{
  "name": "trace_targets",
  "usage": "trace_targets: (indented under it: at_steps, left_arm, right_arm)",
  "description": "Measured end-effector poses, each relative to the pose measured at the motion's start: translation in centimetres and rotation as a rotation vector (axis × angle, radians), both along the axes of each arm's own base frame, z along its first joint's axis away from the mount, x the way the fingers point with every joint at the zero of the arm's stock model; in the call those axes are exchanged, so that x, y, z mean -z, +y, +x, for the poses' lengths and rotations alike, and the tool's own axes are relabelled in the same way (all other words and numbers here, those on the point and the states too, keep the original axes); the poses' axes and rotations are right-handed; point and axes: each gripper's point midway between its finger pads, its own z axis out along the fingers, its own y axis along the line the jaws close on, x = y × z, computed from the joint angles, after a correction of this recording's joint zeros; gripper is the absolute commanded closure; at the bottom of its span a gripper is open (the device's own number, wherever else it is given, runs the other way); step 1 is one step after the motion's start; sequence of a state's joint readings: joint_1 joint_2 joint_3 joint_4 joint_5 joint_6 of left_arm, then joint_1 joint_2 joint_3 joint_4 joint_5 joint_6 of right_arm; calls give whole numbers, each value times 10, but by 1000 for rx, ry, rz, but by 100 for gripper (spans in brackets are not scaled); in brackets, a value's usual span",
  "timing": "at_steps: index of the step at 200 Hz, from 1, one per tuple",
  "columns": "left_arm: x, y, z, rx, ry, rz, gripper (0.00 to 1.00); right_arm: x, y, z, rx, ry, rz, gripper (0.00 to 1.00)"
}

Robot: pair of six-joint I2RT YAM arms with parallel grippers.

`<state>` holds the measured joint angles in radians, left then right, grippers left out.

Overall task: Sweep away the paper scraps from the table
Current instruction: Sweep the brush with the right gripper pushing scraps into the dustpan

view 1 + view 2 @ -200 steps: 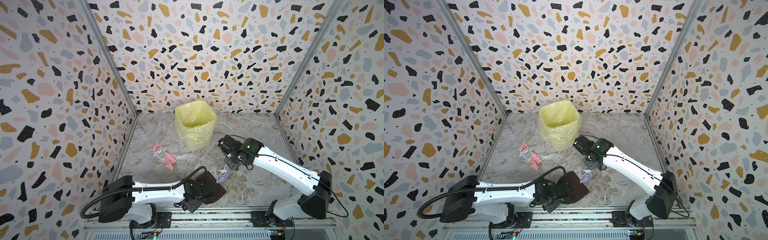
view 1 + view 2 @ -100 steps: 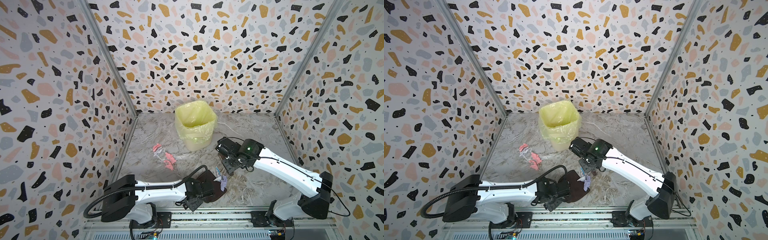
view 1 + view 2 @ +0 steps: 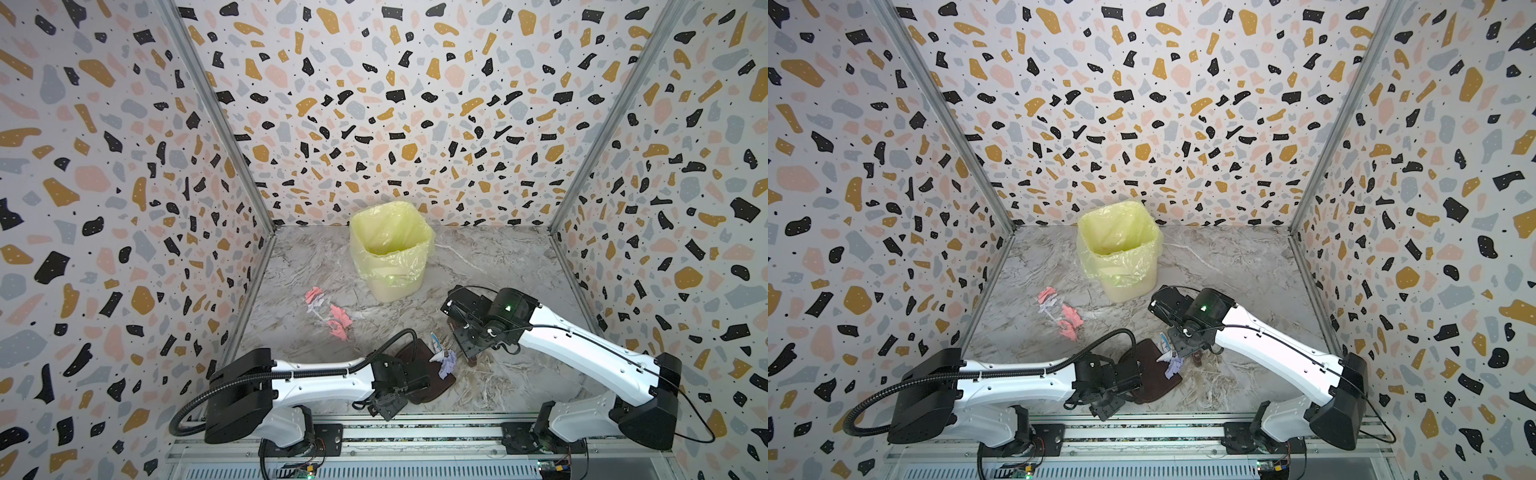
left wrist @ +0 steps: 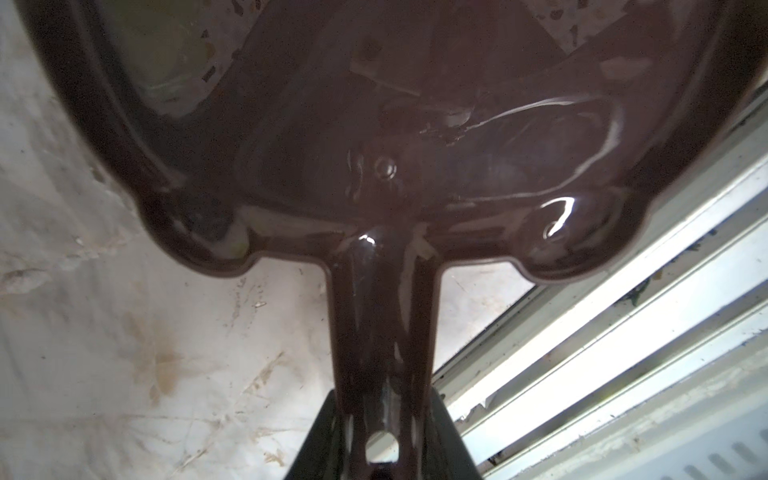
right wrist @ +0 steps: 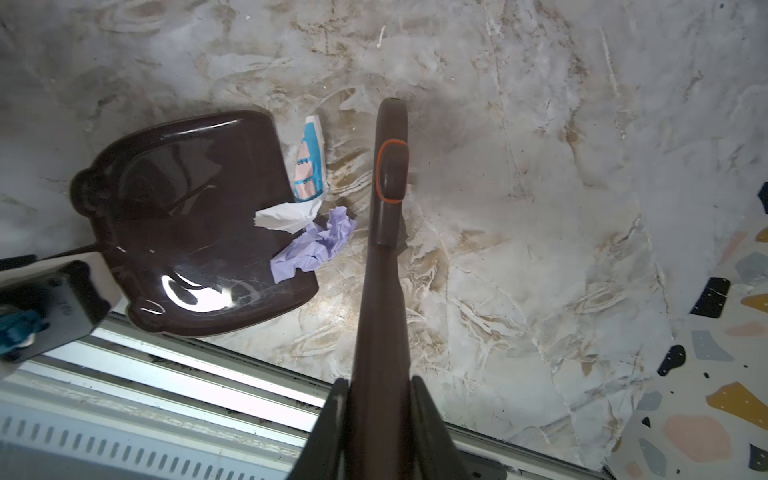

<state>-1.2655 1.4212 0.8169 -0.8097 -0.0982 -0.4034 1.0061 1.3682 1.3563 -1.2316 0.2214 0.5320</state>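
The left gripper [image 4: 382,419] has its jaws clamped on the flat handle of a glossy dark-brown dustpan [image 5: 187,216]. The pan lies low on the table [image 3: 498,257] near the front rail [image 5: 166,374], with its open lip turned toward the right arm. The right gripper [image 5: 380,399] is closed tight on the handle of a matching brown hand brush [image 5: 388,199] (an orange line rings a raised part of its back), whose head is just beside that lip. Three of the paper scraps [image 3: 1173,368] sit between brush and pan. A crumpled lilac scrap [image 5: 320,243] lies half on the lip, and a torn white scrap [image 5: 286,216] overlaps the pan's edge and touches the lilac one. A blue-and-pink printed scrap [image 5: 309,166] rests on the table against the pan's far corner. Well apart from these, in both top views, a loose cluster of pink scraps [image 3: 338,322] with a small lilac bit [image 3: 312,306] lies toward the left wall. It is near an upright bin [image 3: 395,286] lined with a yellow plastic bag [image 3: 386,224].
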Motion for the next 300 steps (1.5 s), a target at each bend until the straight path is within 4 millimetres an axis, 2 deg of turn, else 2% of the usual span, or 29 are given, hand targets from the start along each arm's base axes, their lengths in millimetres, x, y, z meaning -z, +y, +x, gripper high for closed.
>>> trace_targets:
  at_steps: [20,66,93,120,172,194,254,274,300]
  left_arm:
    - [0,0,0,-1,1,2,100]
    - [1,0,0,-2,1,2,100]
    - [1,1,0,-2,3,5,100]
    - [1,1,0,-2,3,6,100]
    - [1,-1,0,-2,1,0,100]
    - [1,-1,0,-2,1,0,100]
    - [1,-1,1,-2,0,0,100]
    - [1,0,1,-3,-1,0,100]
    - [1,0,2,-3,-6,1,100]
  right_arm:
    - [0,13,-4,-20,9,29,100]
    - [-8,57,-13,-88,26,110,100]
    - [-13,67,-19,-114,25,123,100]
    - [-18,64,-22,-103,21,113,100]
    - [-29,33,-8,-15,-11,91,100]
    - [-26,26,-3,-11,-25,51,100]
    - [-3,40,11,-112,-31,-86,100]
    - [1,47,7,-169,-34,-108,100]
    - [2,57,-6,-251,-30,-111,100]
